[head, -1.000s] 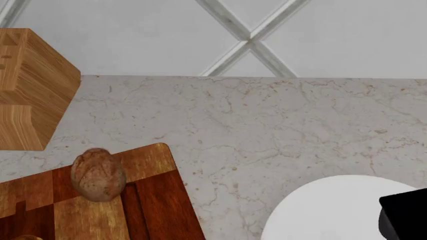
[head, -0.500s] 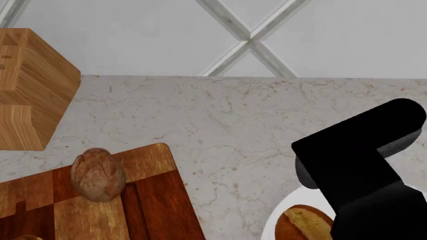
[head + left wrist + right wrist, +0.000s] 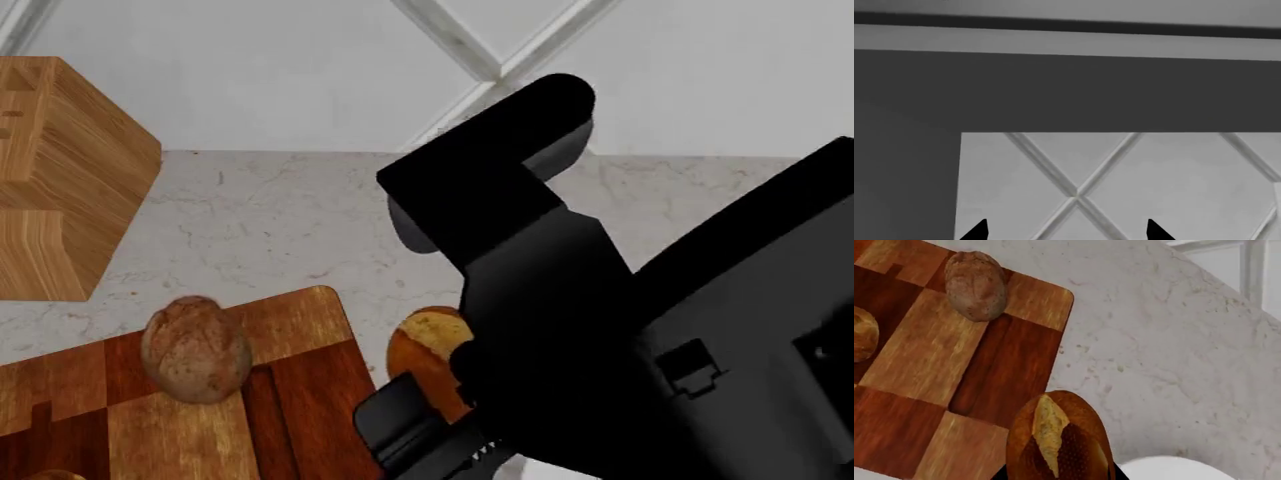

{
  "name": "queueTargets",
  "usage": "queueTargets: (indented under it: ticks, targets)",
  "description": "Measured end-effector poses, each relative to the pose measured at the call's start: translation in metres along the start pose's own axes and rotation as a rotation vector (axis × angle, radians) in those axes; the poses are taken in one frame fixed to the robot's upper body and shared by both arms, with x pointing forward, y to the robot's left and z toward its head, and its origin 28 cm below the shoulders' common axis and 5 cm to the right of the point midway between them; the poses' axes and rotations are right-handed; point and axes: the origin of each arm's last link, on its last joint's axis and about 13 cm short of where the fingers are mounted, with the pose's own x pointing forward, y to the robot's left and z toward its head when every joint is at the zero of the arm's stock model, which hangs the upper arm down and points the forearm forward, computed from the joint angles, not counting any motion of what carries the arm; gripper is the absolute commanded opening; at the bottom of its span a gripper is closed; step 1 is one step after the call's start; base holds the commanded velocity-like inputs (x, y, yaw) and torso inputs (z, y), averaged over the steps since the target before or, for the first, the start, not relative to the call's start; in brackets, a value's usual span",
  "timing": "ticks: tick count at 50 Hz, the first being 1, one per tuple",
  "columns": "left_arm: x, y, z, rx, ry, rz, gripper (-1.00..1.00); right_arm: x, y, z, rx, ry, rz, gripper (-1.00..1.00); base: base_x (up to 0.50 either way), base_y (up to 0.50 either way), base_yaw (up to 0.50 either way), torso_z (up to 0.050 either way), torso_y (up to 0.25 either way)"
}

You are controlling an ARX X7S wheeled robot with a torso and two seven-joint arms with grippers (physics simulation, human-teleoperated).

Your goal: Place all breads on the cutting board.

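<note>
Right gripper (image 3: 434, 405) is clamped on an orange-crusted loaf (image 3: 1057, 440), carrying it above the marble counter (image 3: 267, 215), just off the right edge of the cutting board (image 3: 941, 365). In the wrist view the loaf's crust split faces the camera and the jaws pinch it from both sides at the lower end; grip looks centred, no visible tilt.

On the board already: a dull brown egg-shaped roll (image 3: 196, 348) near the far edge, and a golden piece (image 3: 862, 335) partly cut off at the frame edge. (There may be more bread out of frame; can't say.)

Left gripper (image 3: 1064, 232): only two black finger tips show, set wide apart with nothing between them, pointed at the white panelled wall (image 3: 1134, 180). It's out of the way.

How I'd finish this step:
- Keep carrying toward the board until the loaf is fully over wood, not straddling the rounded corner.
- Aim for the bare reddish strips between the roll and the near edge; that's the biggest free patch.
- Stay clear of the brown roll, since it's egg-shaped and would likely roll if nudged.
- Lower until the loaf is touching or nearly so before letting go; a drop could bounce it off the edge.
- Mind the knife block (image 3: 60, 170) only if swinging wide; it's well apart for now.
</note>
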Motion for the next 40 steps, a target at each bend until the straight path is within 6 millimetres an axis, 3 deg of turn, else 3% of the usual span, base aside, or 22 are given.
queueTargets:
  ticks: [13,40]
  targets:
    - [0.0,0.002,0.001,0.01,0.002,0.012,1.0,0.033,0.009,0.017,-0.073,-0.009,0.124,-1.0,0.0,0.0,0.0,0.0,0.0]
    - [-0.007,0.007,0.007,0.03,-0.007,0.041,1.0,0.08,0.034,0.025,-0.158,0.006,0.307,-1.0,0.0,0.0,0.0,0.0,0.0]
